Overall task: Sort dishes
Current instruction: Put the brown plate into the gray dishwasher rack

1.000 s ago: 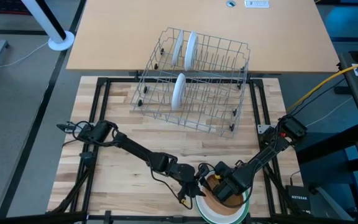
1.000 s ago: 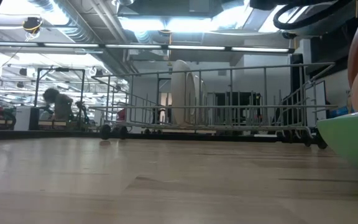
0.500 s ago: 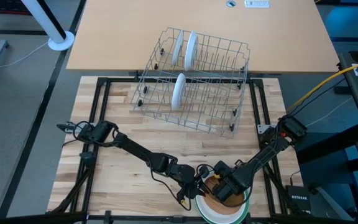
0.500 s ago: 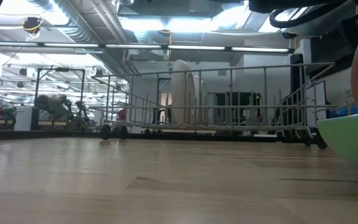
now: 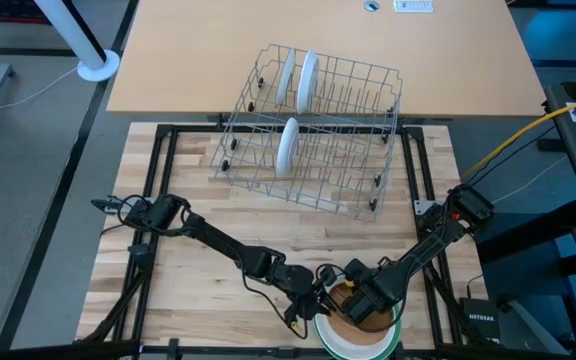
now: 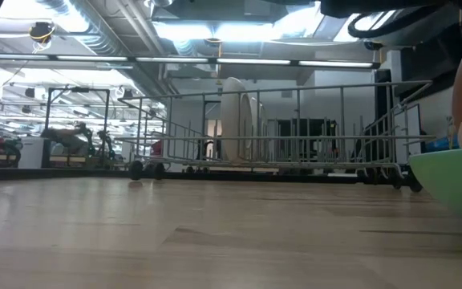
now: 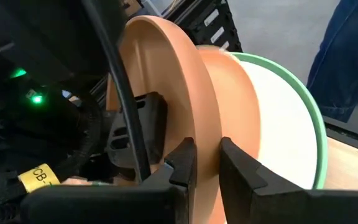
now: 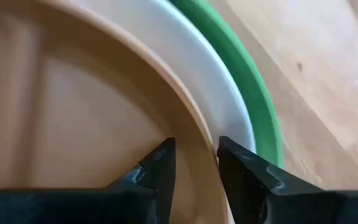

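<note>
Both grippers at brown plate (image 7: 166,93), left gripper (image 7: 202,163) clamping rim

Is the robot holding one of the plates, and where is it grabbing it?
Yes. The left gripper pinches the brown plate by its rim, tilted up off the stack.

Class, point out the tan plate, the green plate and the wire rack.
Round tan plate (image 7: 166,93): left wrist view, raised rim.
Large light green plate (image 8: 253,93): right wrist view, outer rim.
Grey wire rack (image 5: 353,150): high view, wire floor.
</note>
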### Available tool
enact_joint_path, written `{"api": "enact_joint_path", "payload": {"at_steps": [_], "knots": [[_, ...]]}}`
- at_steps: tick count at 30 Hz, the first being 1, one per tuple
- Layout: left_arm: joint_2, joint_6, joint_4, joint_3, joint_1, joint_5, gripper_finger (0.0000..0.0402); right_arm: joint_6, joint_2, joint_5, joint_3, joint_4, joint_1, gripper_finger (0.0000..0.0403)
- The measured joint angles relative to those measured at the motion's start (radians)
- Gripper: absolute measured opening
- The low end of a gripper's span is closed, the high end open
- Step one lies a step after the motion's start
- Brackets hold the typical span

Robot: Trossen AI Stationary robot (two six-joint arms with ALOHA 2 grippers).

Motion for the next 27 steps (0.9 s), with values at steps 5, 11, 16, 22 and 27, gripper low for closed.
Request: {"api": "enact_joint_path", "payload": {"at_steps": [5, 11, 16, 22, 27], "knots": [[-0.001, -0.003, 0.011, 0.000, -0.009, -0.007, 0.0038, 0.004, -0.046, 0.034, 0.025, -0.066, 0.002, 0.0130], [-0.002, -0.020, 0.013, 0.001, -0.011, -0.011, 0.0026, 0.000, -0.079, 0.130, 0.123, -0.275, 0.000, 0.0129], [-0.004, -0.021, 0.044, 0.003, -0.011, -0.018, 0.0023, -0.004, -0.079, 0.193, 0.226, -0.477, 0.000, 0.0129], [-0.008, -0.059, 0.176, 0.003, -0.014, -0.016, 0.0011, -0.078, -0.093, 0.273, 0.321, -0.573, 0.000, 0.0129], [-0.017, -0.110, 0.222, 0.003, -0.014, -0.006, 0.0007, -0.155, -0.098, 0.321, 0.381, -0.592, -0.008, 0.0129]]}}
